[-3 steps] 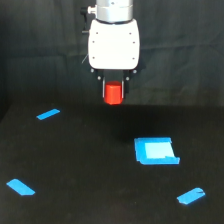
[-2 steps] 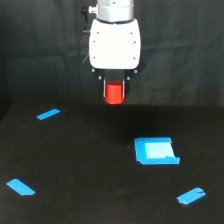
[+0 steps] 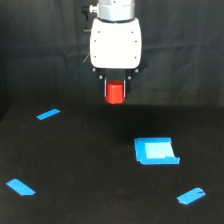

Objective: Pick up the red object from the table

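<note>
Red object (image 3: pixel 115 93) clamped in tool (image 3: pixel 115 94) — raised above table (image 3: pixel 90 170).

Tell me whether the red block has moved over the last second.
Yes. The red object, held between the gripper's fingers, sits at about the same height above the table, but slightly farther right, still up and left of the blue square patch.

The gripper (image 3: pixel 115 93), closed on the red object (image 3: pixel 115 93), has moved slightly to the right, still up and left of the blue square patch (image 3: pixel 156 151). The block still hangs at about the same height over the table (image 3: pixel 90 165) as a second ago.
</note>
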{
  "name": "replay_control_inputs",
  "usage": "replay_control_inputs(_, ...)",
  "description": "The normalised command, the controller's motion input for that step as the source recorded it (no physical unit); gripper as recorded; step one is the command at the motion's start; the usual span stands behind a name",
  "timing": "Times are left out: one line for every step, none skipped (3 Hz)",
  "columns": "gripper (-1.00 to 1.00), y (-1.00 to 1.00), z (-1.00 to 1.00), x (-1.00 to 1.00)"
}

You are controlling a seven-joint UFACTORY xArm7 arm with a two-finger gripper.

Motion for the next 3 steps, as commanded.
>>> replay_control_inputs(-0.88,0.08,0.07,0.04)
replay_control_inputs(-0.93,0.08,0.01,0.08)
replay_control_inputs(-1.00,0.07,0.01,0.01)
